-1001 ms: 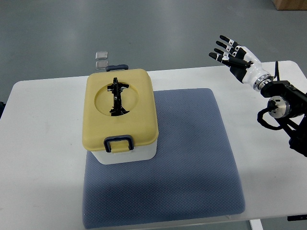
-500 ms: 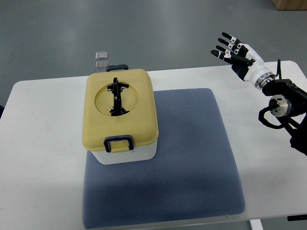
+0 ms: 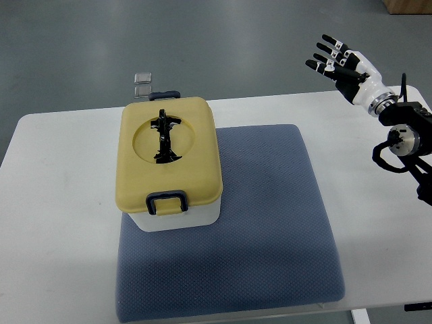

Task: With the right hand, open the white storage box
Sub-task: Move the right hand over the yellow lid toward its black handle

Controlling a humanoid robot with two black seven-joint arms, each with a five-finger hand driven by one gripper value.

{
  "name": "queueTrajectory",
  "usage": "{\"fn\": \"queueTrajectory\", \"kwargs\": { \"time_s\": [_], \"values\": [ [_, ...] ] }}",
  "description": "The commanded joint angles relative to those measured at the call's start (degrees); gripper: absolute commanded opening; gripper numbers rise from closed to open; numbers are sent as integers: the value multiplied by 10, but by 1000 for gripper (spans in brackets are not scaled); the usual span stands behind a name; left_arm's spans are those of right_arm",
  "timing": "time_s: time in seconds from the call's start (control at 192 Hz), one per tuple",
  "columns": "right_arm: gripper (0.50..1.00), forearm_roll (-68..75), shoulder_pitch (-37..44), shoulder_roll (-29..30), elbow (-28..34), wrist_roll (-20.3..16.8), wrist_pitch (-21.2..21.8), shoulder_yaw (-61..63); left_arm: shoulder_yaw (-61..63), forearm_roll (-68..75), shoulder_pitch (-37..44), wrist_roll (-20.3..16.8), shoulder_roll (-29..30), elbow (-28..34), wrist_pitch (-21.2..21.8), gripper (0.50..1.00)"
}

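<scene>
Far to the left of my right hand (image 3: 347, 67), whose fingers (image 3: 322, 53) are spread and empty, sits the white plastic storage box with its yellow lid (image 3: 170, 162), closed.

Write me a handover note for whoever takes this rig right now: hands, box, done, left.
Right hand: fingers spread, empty, up at the table's far right corner, well away from the box.
Left hand: not in view.
White storage box: sits on the left part of the blue mat, yellow lid on and closed, dark latch at its near edge down, black handle lying in the lid's round recess.
Done: nothing on the box yet.
Left: bring the right hand over, release the latch, lift the lid.
</scene>
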Motion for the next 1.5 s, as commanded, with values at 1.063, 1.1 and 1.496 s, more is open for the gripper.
{"fn": "queueTrajectory", "kwargs": {
  "time_s": [1.063,1.1,1.496],
  "values": [
    [926,-77,7,-32,40,10,37,-32,0,0,-1,0,0,-1,0,1000],
    [926,-100,9,-37,53,19,40,-33,0,0,0,0,0,-1,0,1000],
    [924,-374,113,-73,207,109,45,-118,0,0,0,0,0,0,0,1000]
  ]
}}
